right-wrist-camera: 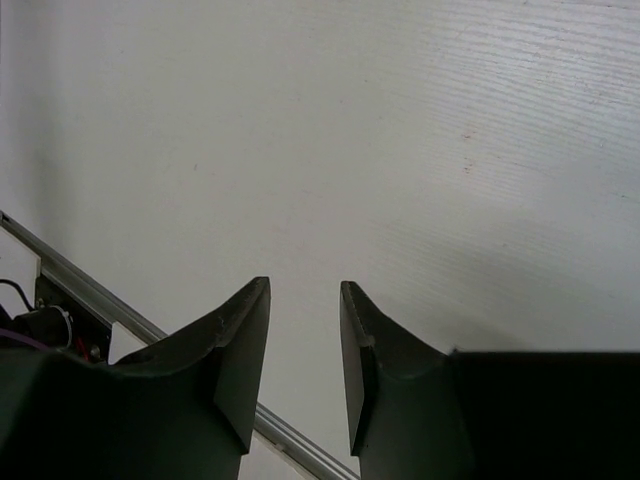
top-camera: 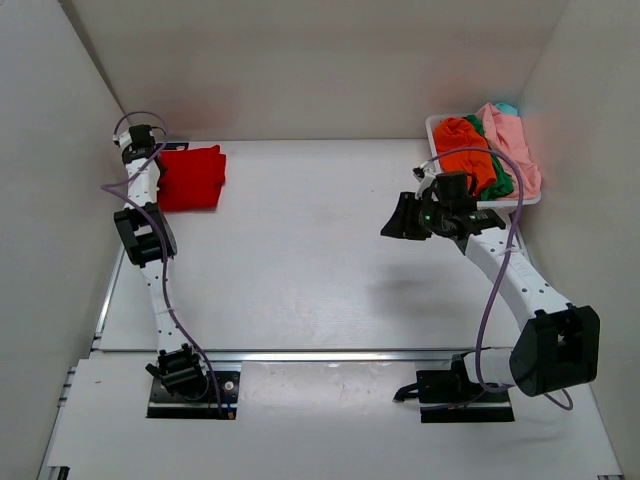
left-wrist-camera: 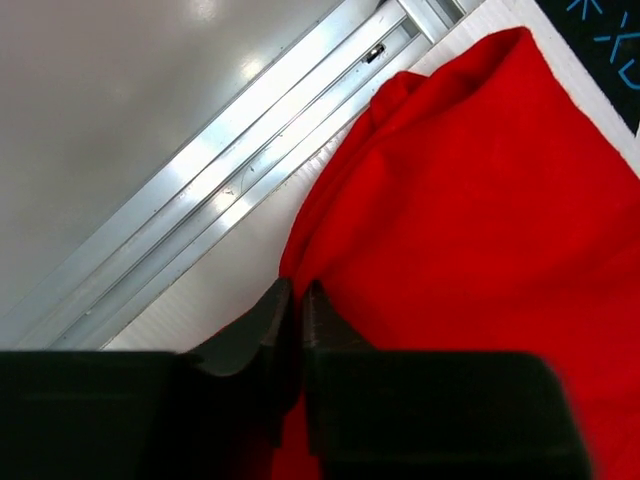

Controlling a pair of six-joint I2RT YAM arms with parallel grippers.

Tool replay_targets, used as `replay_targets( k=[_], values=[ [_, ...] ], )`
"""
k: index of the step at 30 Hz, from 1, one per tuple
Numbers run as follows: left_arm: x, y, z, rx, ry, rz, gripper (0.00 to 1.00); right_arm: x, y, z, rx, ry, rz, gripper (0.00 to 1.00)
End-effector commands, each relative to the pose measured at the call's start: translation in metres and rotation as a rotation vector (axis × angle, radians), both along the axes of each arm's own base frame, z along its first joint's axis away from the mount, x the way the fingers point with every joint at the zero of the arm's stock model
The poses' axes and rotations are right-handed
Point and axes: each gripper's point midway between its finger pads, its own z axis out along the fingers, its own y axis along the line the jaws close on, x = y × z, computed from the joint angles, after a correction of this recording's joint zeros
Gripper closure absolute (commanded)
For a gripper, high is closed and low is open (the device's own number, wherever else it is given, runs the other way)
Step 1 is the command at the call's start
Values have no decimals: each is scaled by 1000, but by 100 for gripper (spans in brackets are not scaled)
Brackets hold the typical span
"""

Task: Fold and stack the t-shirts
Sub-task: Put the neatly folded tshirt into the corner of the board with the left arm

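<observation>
A bright red t-shirt [top-camera: 192, 178] lies folded at the far left of the table; it fills the right of the left wrist view [left-wrist-camera: 470, 220]. My left gripper [top-camera: 160, 158] is at the shirt's left edge, its jaws [left-wrist-camera: 297, 288] pressed together with red cloth showing between them. My right gripper [top-camera: 395, 220] hangs open and empty above bare table right of centre; its fingers [right-wrist-camera: 305, 285] stand apart with nothing between. Orange [top-camera: 465, 140], green [top-camera: 500, 180], pale pink [top-camera: 515, 140] and teal [top-camera: 508, 106] shirts lie crumpled in the basket.
The white plastic basket [top-camera: 432, 122] stands at the far right corner, just behind my right wrist. A metal rail [left-wrist-camera: 200, 190] runs along the table's left edge beside the red shirt. White walls enclose the table on three sides.
</observation>
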Motion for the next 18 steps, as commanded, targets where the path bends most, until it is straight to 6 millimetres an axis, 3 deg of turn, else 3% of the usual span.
replay_targets(
  k=[1, 2, 4, 6, 7, 8, 10, 11, 12, 13, 14, 15, 16, 17, 18],
  values=[
    [-3, -1, 9, -1, 10, -18, 76, 4, 7, 21, 20, -62, 15, 69],
    [0, -1, 15, -5, -7, -32, 62, 5, 7, 22, 20, -66, 11, 69],
    [2, -2, 27, 5, -19, -40, 45, 3, 5, 19, 5, -53, 7, 68],
    [5, -9, 65, 51, -54, -48, 21, 1, 6, 25, -8, -62, 0, 68],
    [1, -10, 87, 89, -60, -37, 15, 0, 5, 25, -23, -74, 9, 68],
    [-4, -9, 98, 107, -55, -33, 1, 0, 2, 21, -42, -64, -9, 68],
    [-18, -17, 139, 147, -60, -55, 2, -3, -4, 14, -76, -54, -12, 66],
    [-28, -22, 129, 126, -17, -73, 2, -6, -7, 10, -95, -36, -20, 64],
    [-36, -32, 156, 123, -45, -117, 1, -10, -13, 4, -118, -14, -33, 60],
    [-50, -50, 161, 89, -37, -172, 1, -12, -17, 0, -125, -1, -42, 59],
    [-66, -67, 133, 61, 31, -223, 1, -16, -21, -6, -144, 10, -56, 56],
    [-88, -88, 131, 48, 44, -280, 1, -21, -25, -14, -164, 26, -71, 49],
    [-102, -106, 161, 61, -8, -339, 1, -20, -30, -17, -179, 26, -88, 46],
    [-122, -131, 132, 24, 40, -410, 1, -22, -36, -24, -194, 44, -111, 40],
    [-135, -148, 158, 31, -22, -460, 1, -25, -39, -29, -196, 70, -121, 36]
  ],
)
